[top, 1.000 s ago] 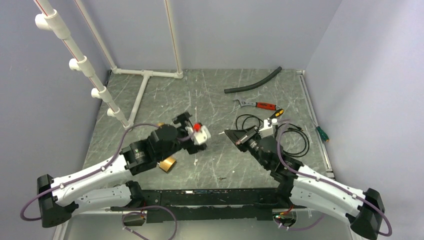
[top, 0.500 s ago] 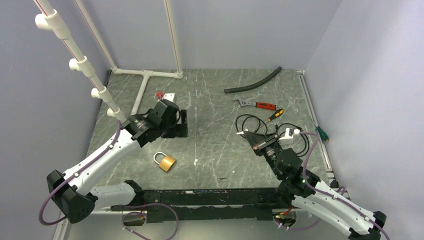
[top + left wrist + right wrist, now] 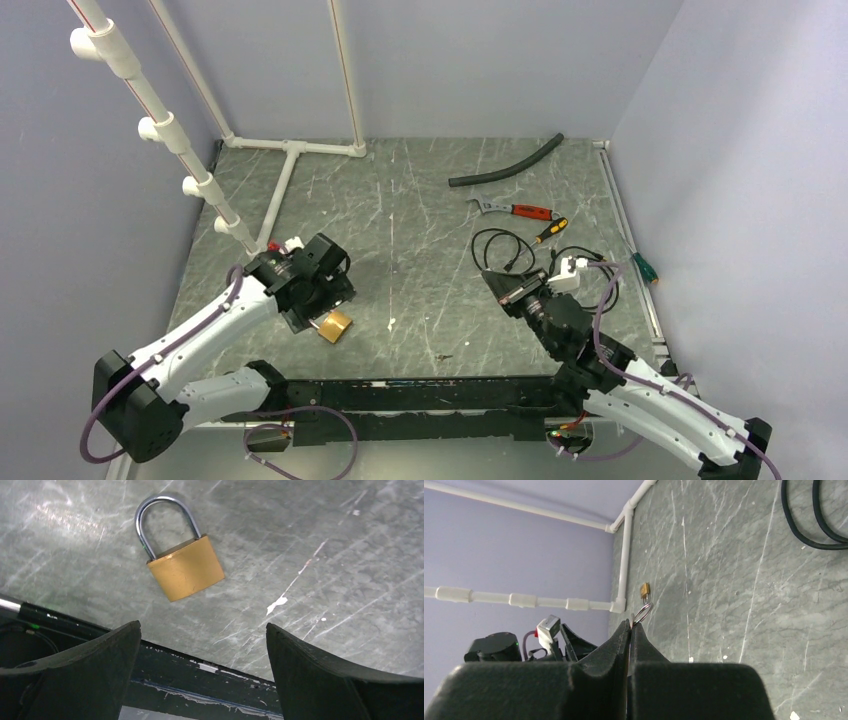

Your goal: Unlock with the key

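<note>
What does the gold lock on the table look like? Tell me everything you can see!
The padlock has a blocky, brass-coloured body with a slightly scuffed face. Its shiny silver U-shaped shackle has both legs seated in the body, so it looks locked. It lies flat on the scratched grey table, near the front edge. Only the table touches it; the open left end effector hangs above.

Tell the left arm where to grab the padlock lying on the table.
Grip the padlock by its brass body, across the two short side edges, coming straight down with the open left gripper. It lies flat on the table, so only those edges give opposing faces. The thin rounded shackle would likely let it swing.
</note>
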